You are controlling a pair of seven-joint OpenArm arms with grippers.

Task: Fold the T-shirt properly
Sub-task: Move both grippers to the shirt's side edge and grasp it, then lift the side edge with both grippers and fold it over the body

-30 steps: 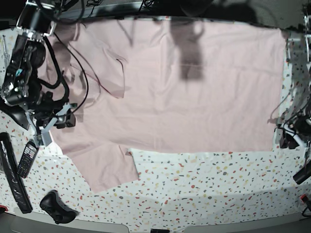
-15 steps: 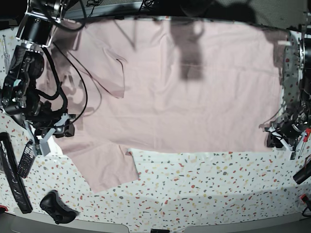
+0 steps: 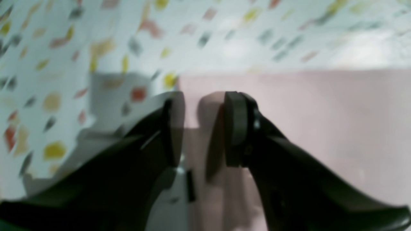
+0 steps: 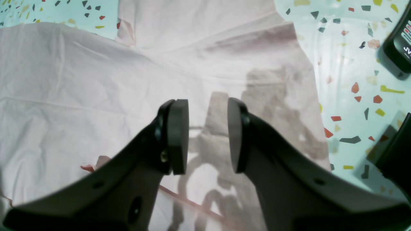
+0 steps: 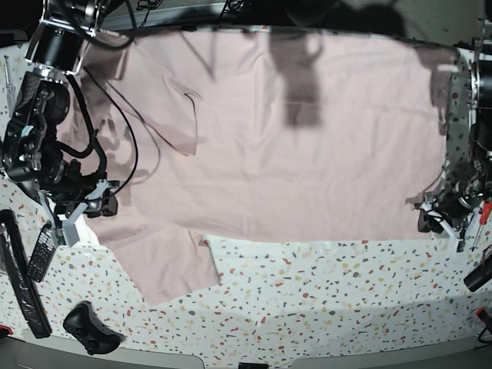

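Right gripper (image 5: 86,206): at the left edge of the base view, high over the shoulder part of the shirt. In the right wrist view its jaws stand apart with a clear gap, and nothing is between the pads; only pink cloth and their own shadow are seen below.

Black remote (image 5: 40,254): on the table at lower left of the base view, just beside the right gripper; one corner of it also shows at the upper right of the right wrist view.

Black controller (image 5: 88,327): at the bottom left of the base view, well apart from the shirt.

T-shirt (image 5: 292,154): pale pink, spread flat over the upper and middle part of the base view, from the left arm of the frame to the right edge. One sleeve (image 5: 173,265) points to the lower left, the other lies folded in at upper left. The side that shows is plain.

Table (image 5: 323,292): white with coloured speckles, bare along the bottom of the base view.

Left gripper (image 5: 444,217): at the right edge of the base view, at the lower right corner of the shirt. In the left wrist view, which is blurred, the jaws are apart; the corner of the pink cloth lies under and between them, and I cannot tell if a pad touches it.
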